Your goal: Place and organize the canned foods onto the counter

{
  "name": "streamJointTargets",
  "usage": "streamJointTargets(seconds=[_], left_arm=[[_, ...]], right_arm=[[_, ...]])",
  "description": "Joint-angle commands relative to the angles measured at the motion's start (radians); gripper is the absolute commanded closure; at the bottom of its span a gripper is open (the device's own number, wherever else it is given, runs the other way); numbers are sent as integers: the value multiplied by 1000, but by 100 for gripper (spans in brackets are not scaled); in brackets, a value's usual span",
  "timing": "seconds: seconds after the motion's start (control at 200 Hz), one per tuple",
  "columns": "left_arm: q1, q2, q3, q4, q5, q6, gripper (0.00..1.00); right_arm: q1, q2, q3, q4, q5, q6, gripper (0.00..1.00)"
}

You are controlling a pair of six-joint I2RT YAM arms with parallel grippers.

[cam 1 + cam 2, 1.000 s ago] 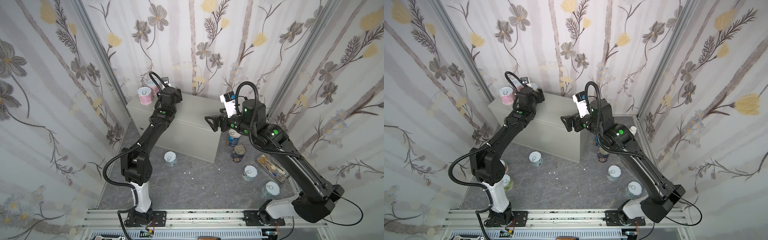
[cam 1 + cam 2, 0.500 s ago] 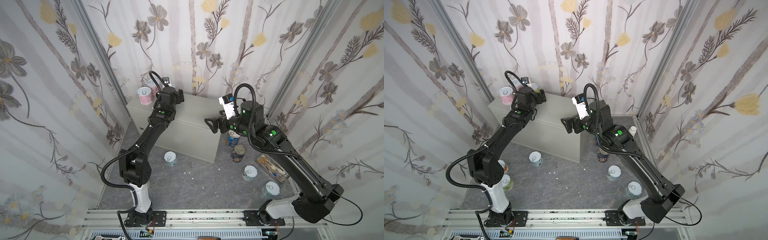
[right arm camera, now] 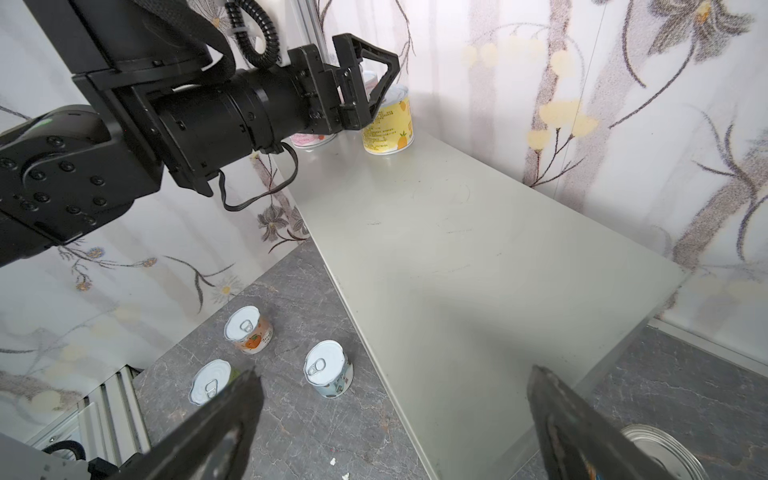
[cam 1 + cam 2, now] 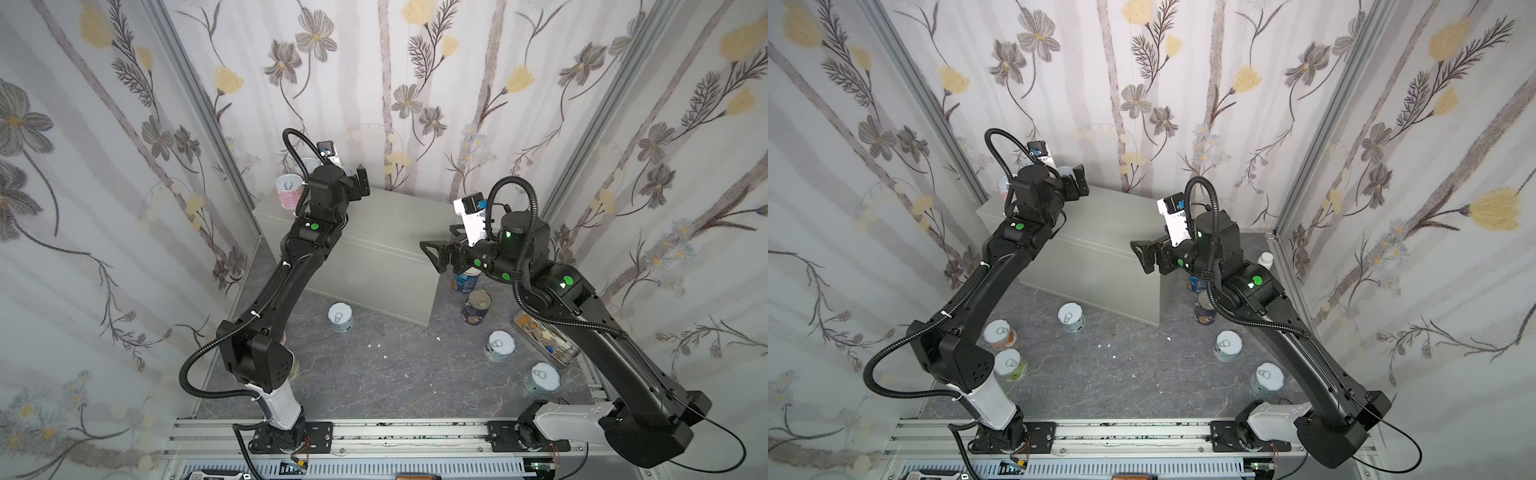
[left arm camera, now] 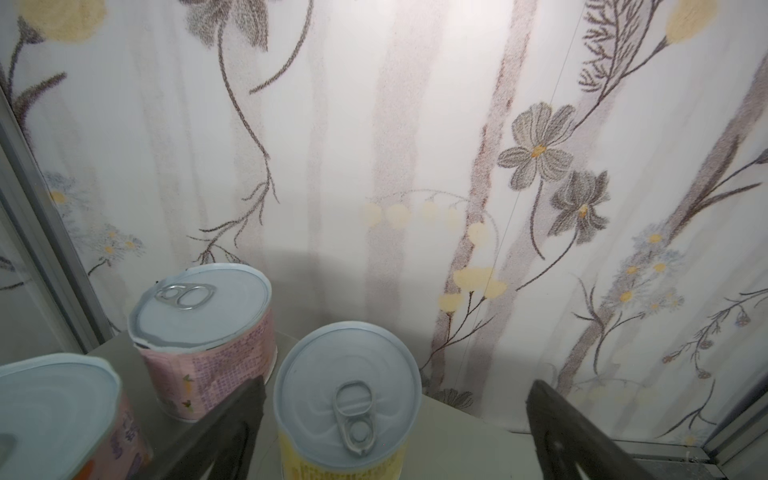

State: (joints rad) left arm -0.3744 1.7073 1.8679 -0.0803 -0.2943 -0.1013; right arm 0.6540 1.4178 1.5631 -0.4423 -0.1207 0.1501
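Since the yellow can (image 5: 347, 399) stands upright at the tabletop's (image 3: 478, 249) far corner, lined up beside the pink cans (image 5: 208, 328), my left pincer (image 5: 395, 390) gapes wide by it, grasping nothing, while my right pincer (image 3: 392, 382) hangs open and empty near the tabletop's other end.

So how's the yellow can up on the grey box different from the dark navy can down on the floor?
The yellow can stands on the box, next to a pink can. The navy can stands on the floor, beside a blue can. The yellow can is short with a bright pineapple label, and the navy can is taller and dark. Both are upright and metal-lidded, and neither is gripped.
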Motion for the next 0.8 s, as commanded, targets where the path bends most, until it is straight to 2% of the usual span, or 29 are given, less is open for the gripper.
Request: streamJointTargets(seconds=[0.0,0.425,0.794], left_arm=[[-4,-44,0,2,5,11,0],[-21,-344,-178,-72,29,1,0],[-33,-678,-491,-226,80,-58,0]], right_arm=[[-4,-37,-34,62,0,24,0],[-9,-185,-155,92,-37,81,0],[-7,-336,-336,81,14,117,0]])
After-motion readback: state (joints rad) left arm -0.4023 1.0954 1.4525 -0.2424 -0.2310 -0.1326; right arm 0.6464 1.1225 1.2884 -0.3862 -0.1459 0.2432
